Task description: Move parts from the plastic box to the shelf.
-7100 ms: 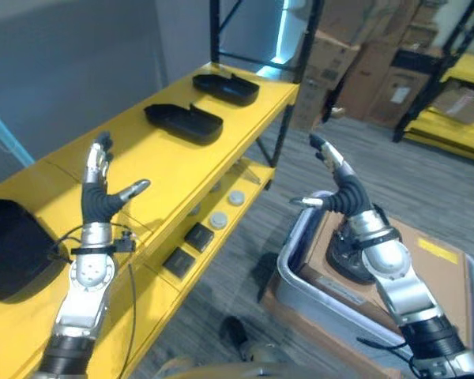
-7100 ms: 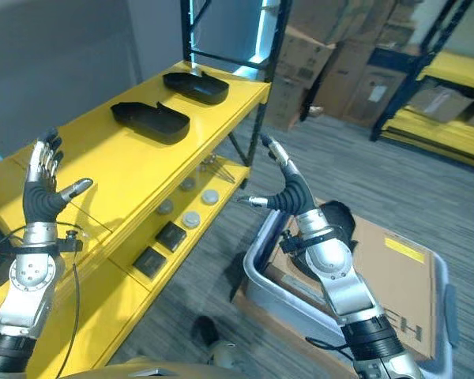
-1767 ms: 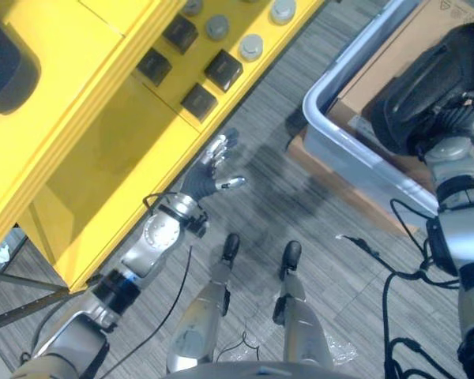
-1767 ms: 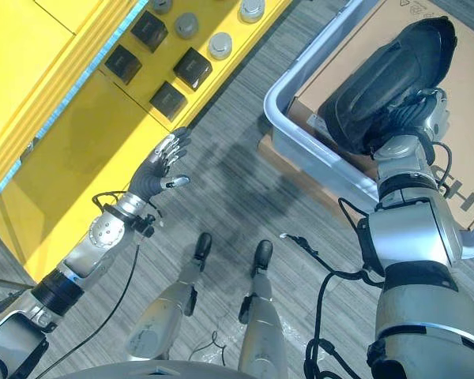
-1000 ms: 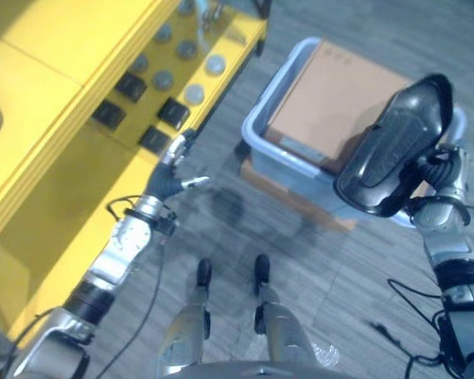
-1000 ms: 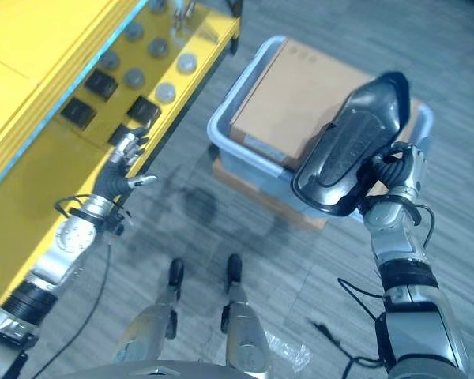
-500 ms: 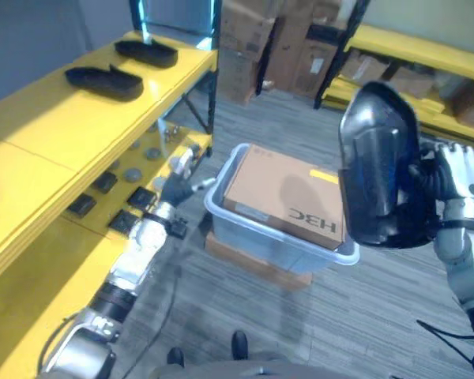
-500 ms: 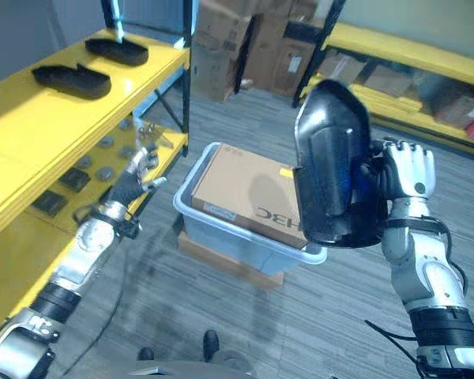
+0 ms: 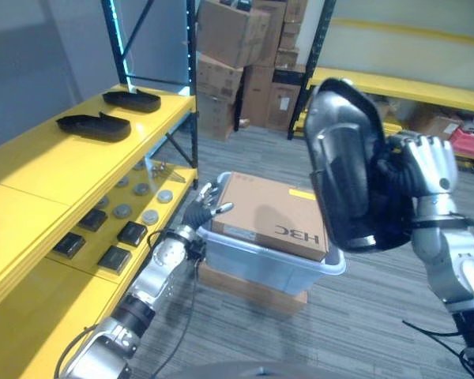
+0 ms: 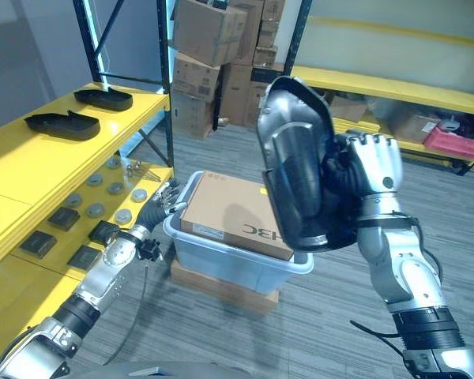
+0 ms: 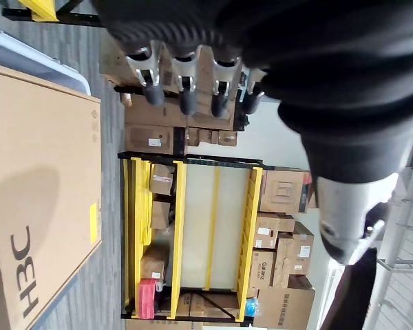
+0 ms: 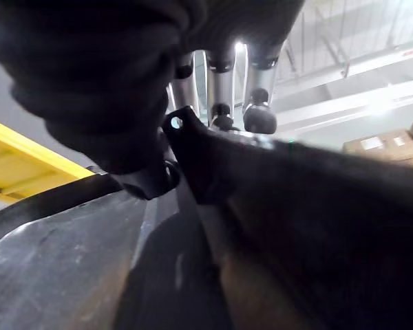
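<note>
Carry step, I judge: my right hand (image 10: 373, 170) has its fingers curled round a large glossy black moulded plastic part (image 10: 296, 162), held upright above the grey plastic box (image 10: 237, 264). My left hand (image 9: 203, 202) hangs with fingers relaxed and empty by the box's rim. Next I should swing the part toward the yellow metal shelf (image 10: 31, 170), where two black parts (image 10: 62, 123) lie.

3 black parts (image 9: 349, 162), 1 plastic box (image 9: 272, 264).
</note>
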You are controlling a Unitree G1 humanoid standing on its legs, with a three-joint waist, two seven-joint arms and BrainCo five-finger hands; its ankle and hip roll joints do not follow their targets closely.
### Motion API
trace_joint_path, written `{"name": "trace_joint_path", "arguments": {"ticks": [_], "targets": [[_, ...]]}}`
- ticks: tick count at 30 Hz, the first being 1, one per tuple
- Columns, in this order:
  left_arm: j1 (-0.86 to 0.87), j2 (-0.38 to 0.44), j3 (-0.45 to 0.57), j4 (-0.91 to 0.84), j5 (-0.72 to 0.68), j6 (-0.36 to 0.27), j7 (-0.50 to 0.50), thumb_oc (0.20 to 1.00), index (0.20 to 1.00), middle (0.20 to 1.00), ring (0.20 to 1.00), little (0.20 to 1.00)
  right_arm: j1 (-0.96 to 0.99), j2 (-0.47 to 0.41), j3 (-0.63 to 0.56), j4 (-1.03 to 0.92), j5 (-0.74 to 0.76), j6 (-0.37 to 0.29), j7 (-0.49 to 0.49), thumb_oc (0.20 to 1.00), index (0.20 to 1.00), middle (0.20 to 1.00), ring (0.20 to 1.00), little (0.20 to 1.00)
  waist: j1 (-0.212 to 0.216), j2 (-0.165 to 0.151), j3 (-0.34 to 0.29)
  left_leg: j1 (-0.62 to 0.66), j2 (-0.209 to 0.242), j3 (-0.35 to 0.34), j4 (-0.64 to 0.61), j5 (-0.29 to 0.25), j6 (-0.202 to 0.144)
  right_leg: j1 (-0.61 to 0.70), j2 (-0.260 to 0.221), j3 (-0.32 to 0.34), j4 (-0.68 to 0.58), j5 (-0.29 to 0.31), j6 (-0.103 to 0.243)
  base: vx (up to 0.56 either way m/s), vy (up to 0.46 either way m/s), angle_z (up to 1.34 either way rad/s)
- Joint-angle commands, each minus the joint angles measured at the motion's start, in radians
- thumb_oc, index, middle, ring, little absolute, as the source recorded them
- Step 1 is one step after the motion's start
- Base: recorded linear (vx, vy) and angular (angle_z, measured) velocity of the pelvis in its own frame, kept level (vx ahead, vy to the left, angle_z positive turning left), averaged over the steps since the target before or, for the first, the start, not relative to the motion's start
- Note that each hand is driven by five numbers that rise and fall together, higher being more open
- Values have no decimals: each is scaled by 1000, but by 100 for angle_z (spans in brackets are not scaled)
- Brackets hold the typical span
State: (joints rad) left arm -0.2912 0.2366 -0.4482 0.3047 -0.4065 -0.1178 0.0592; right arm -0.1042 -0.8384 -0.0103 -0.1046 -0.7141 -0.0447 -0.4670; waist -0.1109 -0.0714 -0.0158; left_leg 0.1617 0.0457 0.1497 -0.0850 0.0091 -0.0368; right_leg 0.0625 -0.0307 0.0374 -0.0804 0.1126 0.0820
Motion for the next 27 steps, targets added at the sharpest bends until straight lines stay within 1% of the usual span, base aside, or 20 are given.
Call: {"name": "trace_joint_path", "arguments": {"ticks": [1, 2, 3, 4, 5, 6, 7, 8, 9, 11, 12, 14, 15, 20, 23, 24, 27], "targets": [[-98, -25, -78, 30, -153, -24, -29, 1000, 1000, 1000, 1000, 1000, -131, -13, 5, -18, -6, -11, -41, 200, 200, 200, 200, 200, 44, 10, -56, 48, 95, 50, 75, -183, -45, -37, -50, 1, 181, -238, 125, -9, 16, -8], [-100, -24, -76, 30, -155, -25, -30, 1000, 1000, 1000, 1000, 1000, -135, -13, 7, -17, -6, -11, -42, 200, 200, 200, 200, 200, 44, 8, -54, 42, 95, 50, 77, -174, -45, -42, -50, 3, 180, -230, 123, 15, 28, -7], [-118, -33, -99, 22, -227, -16, -55, 1000, 1000, 1000, 1000, 1000, -160, -8, 43, -20, -4, -15, -35, 200, 200, 200, 200, 200, 42, 12, -55, 48, 96, 51, 76, -182, -45, -37, -50, 1, 182, -238, 124, -38, 1, -3], [-120, -31, -97, 22, -229, -16, -55, 1000, 1000, 1000, 1000, 1000, -164, -8, 46, -18, -4, -15, -36, 200, 200, 200, 200, 200, 42, 11, -54, 43, 95, 51, 77, -174, -45, -41, -51, 3, 182, -230, 123, 0, 0, 0], [-137, -37, -114, 11, -285, -7, -69, 1000, 1000, 1000, 1000, 1000, -186, -4, 82, -15, -1, -19, -29, 200, 200, 200, 200, 200, 41, 15, -53, 47, 96, 51, 77, -181, -45, -39, -51, 1, 187, -239, 123, -41, -4, -1], [-138, -36, -113, 11, -286, -7, -69, 1000, 1000, 1000, 1000, 1000, -190, -4, 84, -13, -1, -19, -30, 200, 200, 200, 200, 200, 40, 14, -52, 42, 96, 51, 79, -173, -45, -44, -51, 3, 186, -231, 122, 0, 0, 0], [-153, -36, -120, 3, -310, -6, -75, 1000, 1000, 1000, 1000, 1000, -204, -2, 104, -9, -1, -21, -26, 200, 200, 200, 200, 200, 39, 18, -51, 47, 97, 51, 78, -182, -45, -40, -50, 1, 189, -240, 123, -42, 0, -2], [-165, -33, -127, -3, -319, -5, -77, 1000, 1000, 1000, 1000, 1000, -218, 0, 123, -5, -1, -21, -23, 200, 200, 200, 200, 200, 40, 17, -49, 41, 95, 51, 79, -172, -45, -45, -51, 3, 187, -231, 121, 0, 0, 0], [-184, -33, -143, -9, -335, 0, -80, 1000, 1000, 1000, 1000, 1000, -240, 5, 154, 0, -5, -19, -17, 200, 200, 200, 200, 200, 41, 20, -49, 44, 96, 50, 78, -179, -45, -41, -51, 1, 188, -239, 122, 0, 0, 0], [-185, -33, -142, -9, -335, 0, -79, 1000, 1000, 1000, 1000, 1000, -243, 5, 156, 1, -5, -19, -17, 200, 200, 200, 200, 200, 40, 21, -49, 44, 96, 50, 78, -179, -44, -41, -51, 1, 189, -239, 122, 0, 0, 0], [-218, -36, -169, -17, -359, 8, -94, 1000, 1000, 1000, 1000, 1000, -278, 10, 199, 2, -18, -18, -9, 200, 200, 200, 200, 200, 43, 23, -46, 42, 96, 46, 80, -178, -44, -40, -52, -2, 191, -240, 123, -43, -7, 2], [-229, -35, -174, -21, -372, 14, -103, 1000, 1000, 1000, 1000, 1000, -296, 14, 218, 5, -21, -21, -8, 200, 200, 200, 200, 200, 43, 21, -44, 35, 94, 47, 80, -169, -44, -46, -54, 0, 190, -232, 122, -23, -3, 1], [-239, -39, -186, -24, -390, 18, -108, 1000, 1000, 1000, 1000, 1000, -320, 23, 248, 3, -20, -27, 0, 200, 200, 200, 200, 200, 45, 24, -42, 39, 94, 46, 81, -177, -44, -43, -55, -3, 193, -240, 124, 0, 0, 0], [-266, -51, -206, -18, -399, 19, -101, 1000, 1000, 1000, 1000, 1000, -363, 52, 305, -17, -18, -36, 11, 200, 200, 200, 200, 200, 46, 27, -37, 32, 94, 41, 85, -174, -43, -48, -57, -5, 197, -239, 123, 0, 0, 0], [-293, -62, -223, -18, -397, 16, -92, 1000, 1000, 1000, 1000, 1000, -408, 84, 367, -21, -5, -46, 27, 200, 200, 200, 200, 200, 50, 26, -34, 28, 93, 38, 87, -174, -42, -51, -60, -7, 200, -240, 123, -12, -2, 0], [-294, -61, -222, -18, -396, 16, -92, 1000, 1000, 1000, 1000, 1000, -411, 84, 368, -19, -5, -46, 26, 200, 200, 200, 200, 200, 50, 25, -33, 22, 92, 39, 89, -165, -42, -56, -60, -5, 199, -231, 121, -35, -4, 0], [-310, -73, -228, -11, -382, 11, -85, 1000, 1000, 1000, 1000, 1000, -426, 109, 397, -29, 15, -57, 36, 200, 200, 200, 200, 200, 50, 26, -31, 23, 94, 37, 91, -173, -43, -54, -61, -8, 202, -239, 123, 0, 0, 0]]}}
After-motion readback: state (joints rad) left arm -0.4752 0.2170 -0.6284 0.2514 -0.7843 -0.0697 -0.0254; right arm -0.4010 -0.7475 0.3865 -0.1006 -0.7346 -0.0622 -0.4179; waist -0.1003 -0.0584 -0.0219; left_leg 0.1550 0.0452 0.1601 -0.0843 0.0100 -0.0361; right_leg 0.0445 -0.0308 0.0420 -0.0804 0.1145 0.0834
